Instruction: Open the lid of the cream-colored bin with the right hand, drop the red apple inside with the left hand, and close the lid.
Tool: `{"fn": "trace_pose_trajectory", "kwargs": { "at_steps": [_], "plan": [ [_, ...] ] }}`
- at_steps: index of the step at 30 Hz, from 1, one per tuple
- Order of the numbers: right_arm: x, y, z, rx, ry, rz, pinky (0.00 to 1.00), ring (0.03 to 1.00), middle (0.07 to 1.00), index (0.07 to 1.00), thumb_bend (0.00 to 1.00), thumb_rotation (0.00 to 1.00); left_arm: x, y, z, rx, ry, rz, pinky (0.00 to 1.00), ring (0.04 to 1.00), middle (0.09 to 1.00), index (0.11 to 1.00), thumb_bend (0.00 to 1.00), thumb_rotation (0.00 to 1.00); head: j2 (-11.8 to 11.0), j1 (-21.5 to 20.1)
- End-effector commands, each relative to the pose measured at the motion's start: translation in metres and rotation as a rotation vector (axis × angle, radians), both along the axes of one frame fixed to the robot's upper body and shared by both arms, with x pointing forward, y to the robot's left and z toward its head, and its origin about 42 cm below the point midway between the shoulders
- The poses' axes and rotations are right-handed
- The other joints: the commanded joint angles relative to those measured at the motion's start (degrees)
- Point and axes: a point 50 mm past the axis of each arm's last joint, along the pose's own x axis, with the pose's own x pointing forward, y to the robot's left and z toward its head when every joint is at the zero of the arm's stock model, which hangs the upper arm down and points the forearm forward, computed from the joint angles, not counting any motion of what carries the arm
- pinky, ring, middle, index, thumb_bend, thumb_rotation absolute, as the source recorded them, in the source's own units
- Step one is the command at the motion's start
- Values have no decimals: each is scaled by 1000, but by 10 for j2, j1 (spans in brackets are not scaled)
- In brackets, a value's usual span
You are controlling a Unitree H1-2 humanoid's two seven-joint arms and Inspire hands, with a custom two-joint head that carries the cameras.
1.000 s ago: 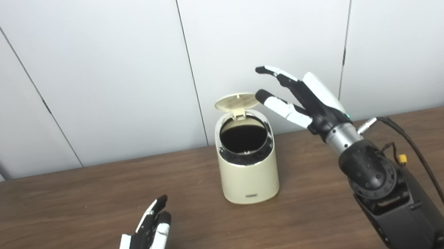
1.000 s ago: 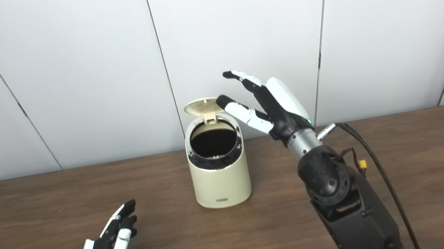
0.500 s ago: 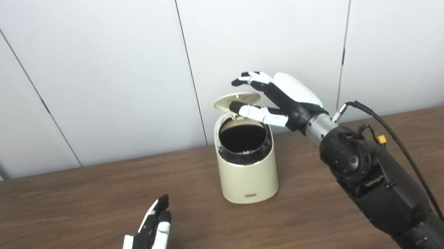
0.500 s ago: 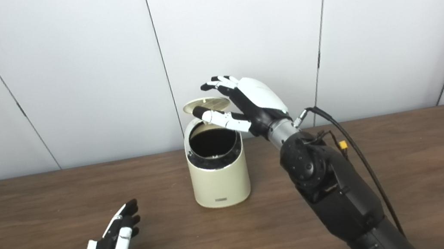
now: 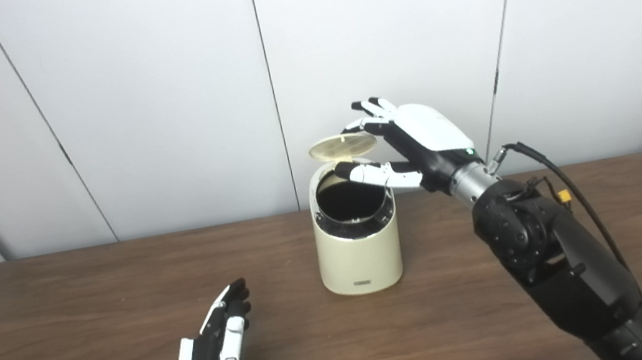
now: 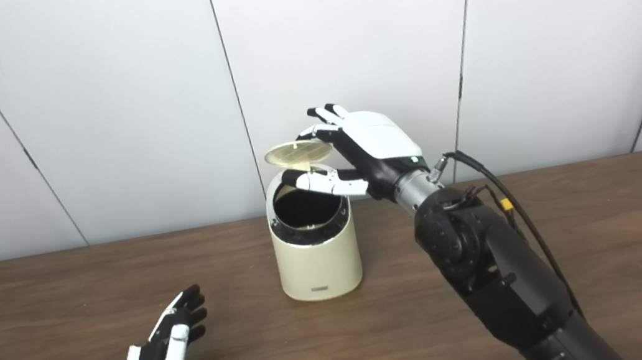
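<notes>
The bin lid stands raised under the right hand's spread fingers, no apple visible, left hand empty.

A cream-colored bin stands upright near the middle of the brown table, its dark interior exposed. The lid is raised on its rear hinge, tilted close to level above the opening. The right hand is at the lid, fingers apart: fingertips meet the lid's right edge, while the thumb reaches across the bin's rim below. The left hand is held above the table well apart from the bin, fingers extended, holding nothing.
</notes>
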Motion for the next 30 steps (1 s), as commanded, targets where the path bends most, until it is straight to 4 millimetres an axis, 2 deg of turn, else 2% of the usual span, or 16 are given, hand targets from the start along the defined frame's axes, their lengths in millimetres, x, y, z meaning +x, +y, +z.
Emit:
{"fn": "trace_pose_trajectory", "kwargs": {
  "at_steps": [1,10,16,25,30],
  "plan": [
    [-5,-1,24,-9,-81,16,925,1000,961,753,494,976,7,-3,15,-3,-84,-3,851,861,880,894,545,908,2,1],
    [-17,-8,21,-31,-76,23,930,1000,953,738,483,950,7,-4,18,-10,-89,-2,842,859,877,890,530,893,8,2],
    [-29,-3,13,-42,-43,47,951,1000,949,753,475,916,8,-4,20,-8,-90,-2,837,855,874,887,534,890,12,3],
    [-36,7,-13,-78,29,84,989,1000,958,759,503,931,8,-6,22,-10,-97,4,830,850,870,883,525,882,18,8],
    [-38,9,-24,-108,58,91,984,1000,953,759,507,886,7,-5,25,-13,-105,13,822,848,867,878,512,886,21,9]
  ]
}}
